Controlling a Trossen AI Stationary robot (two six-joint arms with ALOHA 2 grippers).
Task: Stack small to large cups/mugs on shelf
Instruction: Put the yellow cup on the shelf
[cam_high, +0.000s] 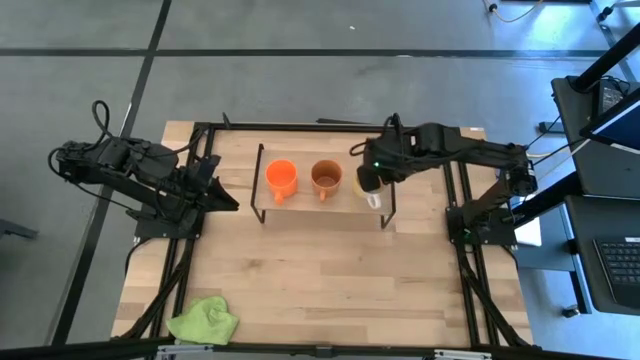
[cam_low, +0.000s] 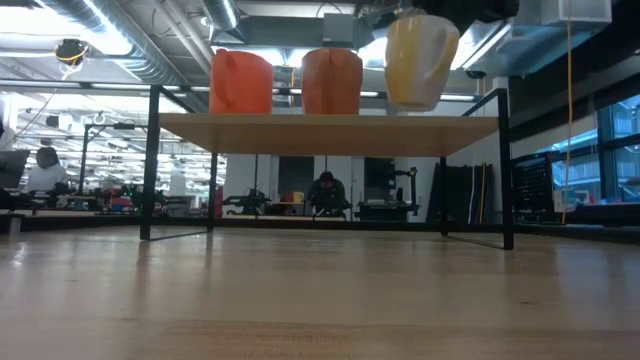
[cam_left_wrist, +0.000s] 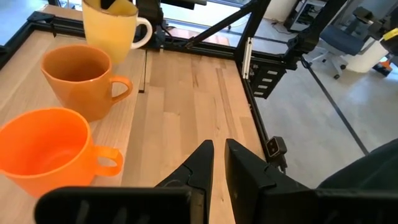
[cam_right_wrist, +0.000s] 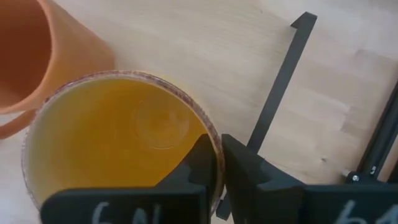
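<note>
On the low light-wood shelf (cam_high: 300, 208) the bright orange mug (cam_high: 281, 178) and the brown mug (cam_high: 326, 177) stand upright on their bases, side by side. My right gripper (cam_high: 368, 183) is over the shelf's right end, shut on the yellow mug (cam_low: 420, 60), whose white handle (cam_left_wrist: 144, 31) shows in the left wrist view. My left gripper (cam_high: 230, 202) is shut and empty, just off the shelf's left end, pointing toward the mugs (cam_left_wrist: 217, 155). My right gripper pinches the yellow mug's rim (cam_right_wrist: 213, 142) on the side toward the shelf's right end, one finger inside the mug and one outside. The fingers come from above, pointing down. The mug hangs tilted below them, its base (cam_low: 412, 104) just above the shelf board.
The shelf's black wire legs (cam_right_wrist: 280, 87) stand close to the yellow mug. A lime-green cloth (cam_high: 205, 320) lies at the table's near left corner. Bare tabletop lies in front of the shelf (cam_high: 330, 270). A person (cam_low: 325, 192) sits in the room beyond.
</note>
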